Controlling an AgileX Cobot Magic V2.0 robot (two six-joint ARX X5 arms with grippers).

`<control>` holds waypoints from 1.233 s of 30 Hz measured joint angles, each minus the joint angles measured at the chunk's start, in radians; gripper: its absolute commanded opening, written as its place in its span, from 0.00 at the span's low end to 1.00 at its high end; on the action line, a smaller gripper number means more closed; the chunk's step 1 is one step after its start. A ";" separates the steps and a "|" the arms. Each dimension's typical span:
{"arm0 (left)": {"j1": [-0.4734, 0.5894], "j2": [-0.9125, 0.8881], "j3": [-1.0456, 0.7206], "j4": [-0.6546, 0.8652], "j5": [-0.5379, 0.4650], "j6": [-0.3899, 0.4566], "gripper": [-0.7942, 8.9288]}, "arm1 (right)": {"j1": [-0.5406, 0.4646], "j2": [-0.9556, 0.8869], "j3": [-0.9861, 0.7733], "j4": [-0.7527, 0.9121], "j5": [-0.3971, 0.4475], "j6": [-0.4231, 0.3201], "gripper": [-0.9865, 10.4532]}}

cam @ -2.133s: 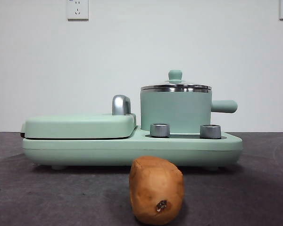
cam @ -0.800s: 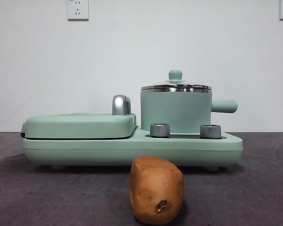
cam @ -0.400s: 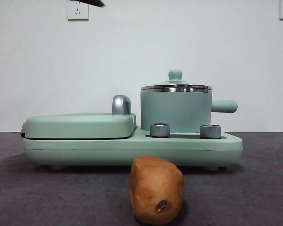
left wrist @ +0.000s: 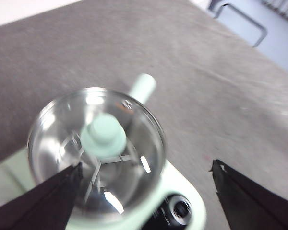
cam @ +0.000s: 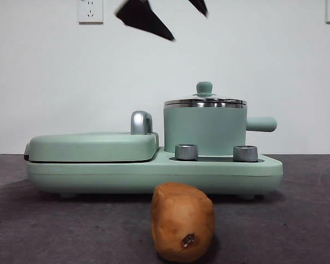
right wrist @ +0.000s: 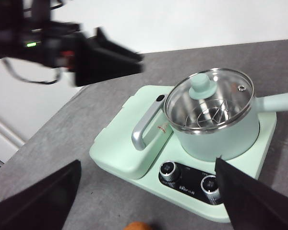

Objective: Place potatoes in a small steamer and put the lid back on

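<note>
- One potato (cam: pixel 182 222) lies on the worktop (cam: pixel 297 220) near its front edge, in front of the green cooker base (cam: pixel 154 170). Its long axis runs front to back, and the dark eye spot faces the front.
- One small steamer (cam: pixel 205 130) stands on the base, with its side handle pointing right.
- One lid (cam: pixel 204 99) sits on it.
- The left gripper (left wrist: pixel 144 201) hangs above the lid with its jaws wide open.
- The right gripper (right wrist: pixel 146 196) is also open and holds nothing.
- Only the wrist views show the rack through the glass lid.
</note>
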 measured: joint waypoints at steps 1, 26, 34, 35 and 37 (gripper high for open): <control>-0.010 0.038 0.032 -0.001 -0.022 0.003 0.53 | 0.000 0.000 0.000 -0.004 0.000 0.000 0.48; -0.064 0.300 0.218 -0.012 -0.234 -0.005 0.53 | 0.000 0.000 0.000 -0.005 0.000 0.000 0.48; -0.072 0.313 0.220 -0.027 -0.268 -0.005 0.53 | 0.000 0.000 0.000 -0.005 0.000 0.000 0.48; -0.072 0.316 0.220 -0.032 -0.272 -0.005 0.53 | 0.000 0.000 0.000 -0.005 0.000 0.000 0.48; -0.072 0.322 0.220 -0.035 -0.275 -0.005 0.53 | 0.000 0.000 0.000 -0.004 0.000 0.000 0.47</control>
